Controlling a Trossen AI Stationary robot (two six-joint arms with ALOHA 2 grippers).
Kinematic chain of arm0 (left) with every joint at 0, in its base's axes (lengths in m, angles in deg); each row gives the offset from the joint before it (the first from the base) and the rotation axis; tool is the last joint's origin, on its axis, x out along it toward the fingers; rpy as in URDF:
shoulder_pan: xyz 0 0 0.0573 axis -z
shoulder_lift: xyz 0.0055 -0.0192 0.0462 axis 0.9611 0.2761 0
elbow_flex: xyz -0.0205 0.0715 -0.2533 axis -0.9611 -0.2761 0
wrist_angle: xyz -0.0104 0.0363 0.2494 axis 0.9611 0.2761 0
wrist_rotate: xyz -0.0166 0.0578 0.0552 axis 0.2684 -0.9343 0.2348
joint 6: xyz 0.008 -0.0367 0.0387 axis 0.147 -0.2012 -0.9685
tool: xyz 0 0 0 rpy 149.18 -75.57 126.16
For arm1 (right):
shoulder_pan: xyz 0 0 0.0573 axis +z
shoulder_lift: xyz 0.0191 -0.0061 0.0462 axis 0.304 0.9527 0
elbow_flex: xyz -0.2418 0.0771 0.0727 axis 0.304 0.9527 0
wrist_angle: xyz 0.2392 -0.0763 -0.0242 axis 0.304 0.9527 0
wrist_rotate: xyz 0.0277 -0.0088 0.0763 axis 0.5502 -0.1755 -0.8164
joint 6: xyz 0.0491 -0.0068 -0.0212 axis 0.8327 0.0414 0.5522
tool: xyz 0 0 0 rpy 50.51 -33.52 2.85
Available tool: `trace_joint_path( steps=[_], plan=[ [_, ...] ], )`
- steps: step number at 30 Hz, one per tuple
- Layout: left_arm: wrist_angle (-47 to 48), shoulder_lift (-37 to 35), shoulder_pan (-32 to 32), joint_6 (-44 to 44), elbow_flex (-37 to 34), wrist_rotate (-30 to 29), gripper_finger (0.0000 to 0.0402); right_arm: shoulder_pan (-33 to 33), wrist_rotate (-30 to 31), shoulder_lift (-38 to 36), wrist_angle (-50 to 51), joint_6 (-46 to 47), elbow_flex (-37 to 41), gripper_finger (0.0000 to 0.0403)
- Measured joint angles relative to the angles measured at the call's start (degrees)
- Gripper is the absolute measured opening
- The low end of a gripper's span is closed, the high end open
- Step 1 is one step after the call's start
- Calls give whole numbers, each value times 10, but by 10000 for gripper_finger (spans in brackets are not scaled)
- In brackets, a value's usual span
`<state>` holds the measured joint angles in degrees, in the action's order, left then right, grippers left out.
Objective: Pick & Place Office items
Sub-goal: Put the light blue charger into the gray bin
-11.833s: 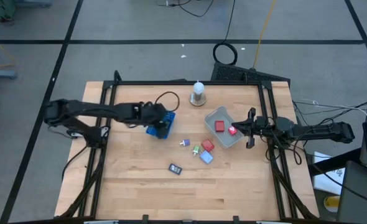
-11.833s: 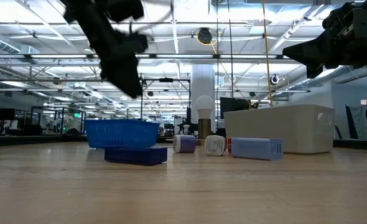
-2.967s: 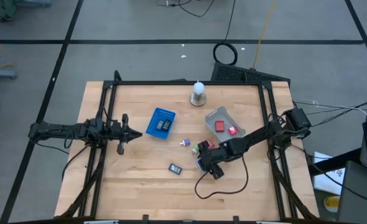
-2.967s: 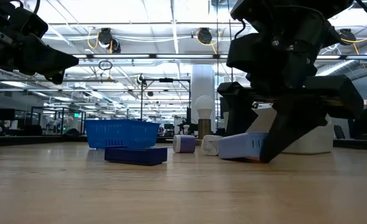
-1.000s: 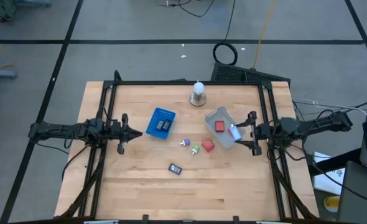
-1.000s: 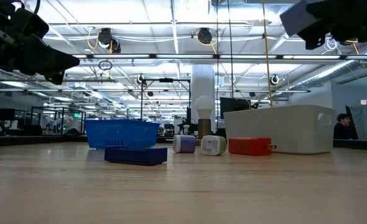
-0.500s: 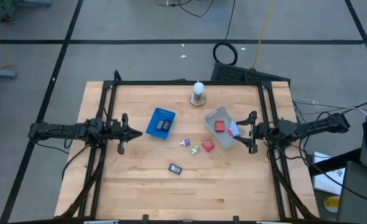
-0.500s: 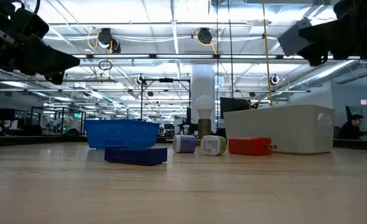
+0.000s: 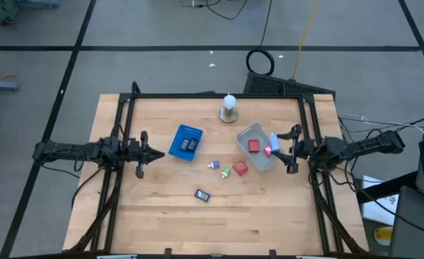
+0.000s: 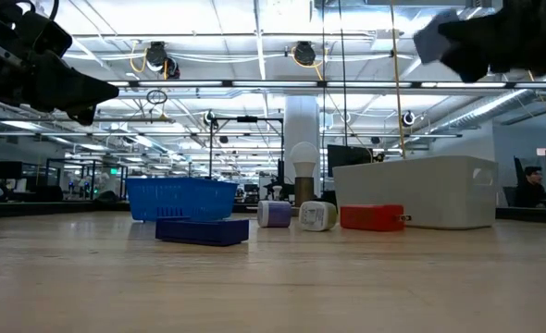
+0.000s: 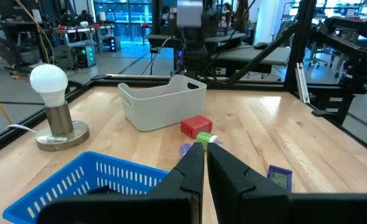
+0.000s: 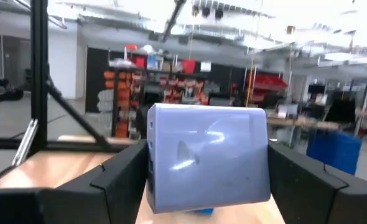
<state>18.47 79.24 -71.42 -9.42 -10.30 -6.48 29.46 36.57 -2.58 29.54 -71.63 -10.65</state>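
While the left pincer [image 9: 141, 152] is waiting shut, the right pincer [image 9: 282, 148], having lifted the pale blue block [image 12: 207, 158] off the table [image 9: 269, 216], is still moving it high up at the grey tray's right edge, not yet ready for release.

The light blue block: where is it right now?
The light blue block sits between the right gripper's jaws, beside the grey tray's right edge in the high view.
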Motion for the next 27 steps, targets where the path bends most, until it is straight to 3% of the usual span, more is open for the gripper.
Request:
trace_joint_path(
  steps=[7,12,22,27],
  plan=[
    [0,0,0,0,0,0,21,-15,4,64,116,-29,-138,278],
    [0,0,0,-1,0,0,21,-28,45,161,244,-17,-253,278],
    [0,0,0,1,0,0,21,-97,43,364,533,70,-443,278],
    [0,0,0,3,0,0,21,-140,-25,425,582,88,-454,277]
  ],
)
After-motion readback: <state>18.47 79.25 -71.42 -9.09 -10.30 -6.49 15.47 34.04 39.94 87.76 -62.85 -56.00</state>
